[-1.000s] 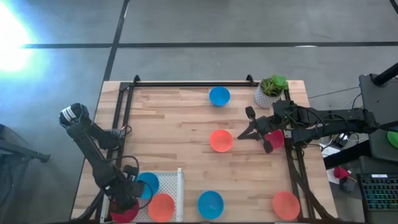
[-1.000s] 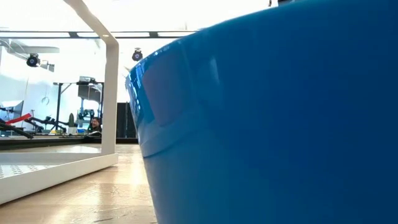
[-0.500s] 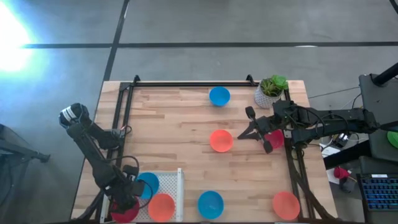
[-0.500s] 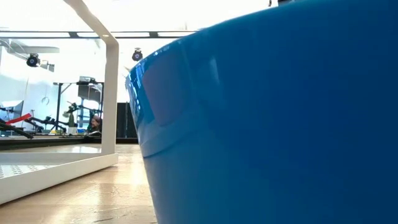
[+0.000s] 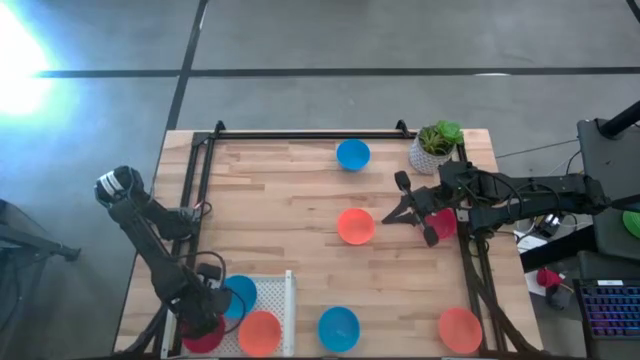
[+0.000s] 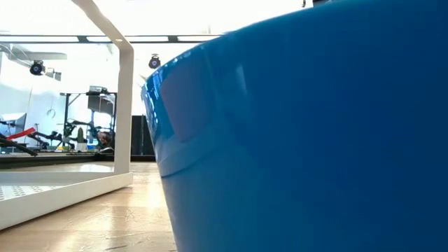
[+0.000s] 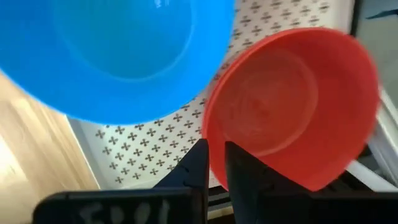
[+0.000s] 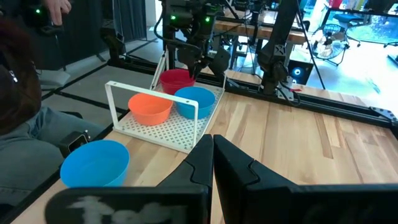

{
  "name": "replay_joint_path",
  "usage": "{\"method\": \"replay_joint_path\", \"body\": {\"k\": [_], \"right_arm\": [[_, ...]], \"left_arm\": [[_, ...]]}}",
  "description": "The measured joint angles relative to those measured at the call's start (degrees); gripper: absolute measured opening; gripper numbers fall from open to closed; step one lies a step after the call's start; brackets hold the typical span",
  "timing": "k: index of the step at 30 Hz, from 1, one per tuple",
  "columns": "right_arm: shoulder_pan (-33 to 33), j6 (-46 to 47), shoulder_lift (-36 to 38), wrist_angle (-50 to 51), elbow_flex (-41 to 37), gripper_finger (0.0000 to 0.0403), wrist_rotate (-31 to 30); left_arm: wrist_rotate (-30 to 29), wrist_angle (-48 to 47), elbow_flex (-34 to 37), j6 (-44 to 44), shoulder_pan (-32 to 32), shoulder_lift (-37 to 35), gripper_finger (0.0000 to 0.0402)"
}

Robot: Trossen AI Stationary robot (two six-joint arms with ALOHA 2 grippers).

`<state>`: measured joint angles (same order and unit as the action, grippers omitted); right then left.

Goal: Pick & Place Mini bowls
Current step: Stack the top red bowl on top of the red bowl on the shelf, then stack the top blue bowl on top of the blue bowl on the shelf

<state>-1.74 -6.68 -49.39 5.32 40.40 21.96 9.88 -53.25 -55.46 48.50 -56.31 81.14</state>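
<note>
Jaws of left gripper (image 5: pixel 203 331) now loosened around red bowl (image 5: pixel 207 340).

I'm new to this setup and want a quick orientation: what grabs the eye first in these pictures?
Bright mini bowls dot the wooden table. A white perforated tray at the near left corner holds a blue bowl, an orange bowl and a red bowl, with the left tool over the red one. In the low view, another blue bowl fills most of the picture.
</note>
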Motion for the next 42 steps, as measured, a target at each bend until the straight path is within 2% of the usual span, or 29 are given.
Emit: {"method": "replay_joint_path", "body": {"k": [7,10,15,20,25,30,33,39,42], "right_arm": [[0.00,0.02,0.00,0.00,0.00,0.0008,0.00],[-0.02,0.22,0.00,0.00,-0.02,0.0008,-0.02],[0.00,0.52,0.00,-0.02,-0.02,0.0008,-0.25],[-0.02,3.53,0.00,-0.09,-0.02,0.0008,-5.37],[-0.02,8.89,0.00,-0.09,-0.02,0.0008,-17.01],[-0.04,16.88,-0.51,-0.07,-0.02,0.0008,-35.29],[-0.11,21.45,-1.80,0.24,-0.02,0.0008,-42.17],[-2.68,23.73,-5.81,0.15,0.70,0.0008,-42.53],[-5.17,25.25,-8.41,0.72,3.08,0.0008,-42.52]], "left_arm": [[0.41,0.04,-2.47,0.70,0.22,-2.22,0.0043],[-2.93,0.10,-3.00,5.05,0.22,-3.60,0.0043],[-14.74,0.03,-3.39,7.59,0.22,-6.70,0.0043],[-31.36,-0.05,-3.44,6.74,0.22,-9.80,0.0043],[-45.60,-0.26,-3.44,5.98,0.37,-13.20,0.0043],[-61.59,-1.30,-3.44,6.08,0.73,-16.42,0.0043],[-68.80,-4.26,-3.44,6.14,1.19,-18.39,0.0043],[-79.63,-10.40,-3.39,8.71,3.11,-22.34,0.0043],[-82.20,-10.48,-3.39,8.57,4.53,-24.03,0.0043]]}}
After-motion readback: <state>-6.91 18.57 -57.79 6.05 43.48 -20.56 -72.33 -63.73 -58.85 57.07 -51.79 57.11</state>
